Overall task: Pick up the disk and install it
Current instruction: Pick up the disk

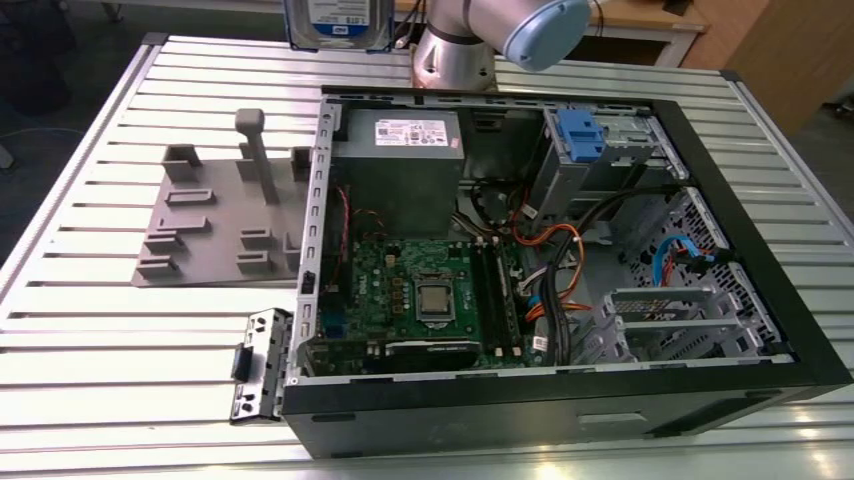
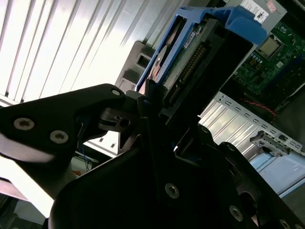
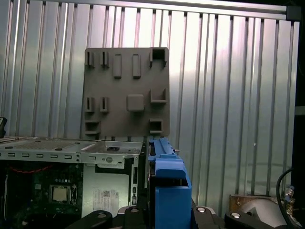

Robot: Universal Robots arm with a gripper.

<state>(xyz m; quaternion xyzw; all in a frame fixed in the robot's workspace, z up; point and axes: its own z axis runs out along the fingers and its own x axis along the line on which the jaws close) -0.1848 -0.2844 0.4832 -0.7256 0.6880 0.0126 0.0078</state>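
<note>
One disk (image 2: 190,47) — likely rigid, fairly heavy and shock-sensitive, its blue carrier edges the safest hold — sits clamped in the gripper (image 2: 178,107), apparently across its flat faces. It hangs high over the slatted table (image 1: 107,330), near the open computer case (image 1: 534,415).

No print can be read out here, only the patches that carry it. In the exterior view the disk (image 1: 339,30) shows its white-and-blue label (image 1: 343,12), and the lines on it are too fine to make out. Down in the open computer case (image 1: 534,415), the grey power supply box (image 1: 394,190) wears a white sticker (image 1: 415,131) with dark marks, unreadable. In the first wrist view that sticker (image 3: 106,196) faces the camera, nothing legible on it. In the second wrist view the sticker (image 2: 257,10) sits at the picture's edge, blank to the eye. The green motherboard (image 1: 387,285) carries tiny pale markings, none readable.
</note>
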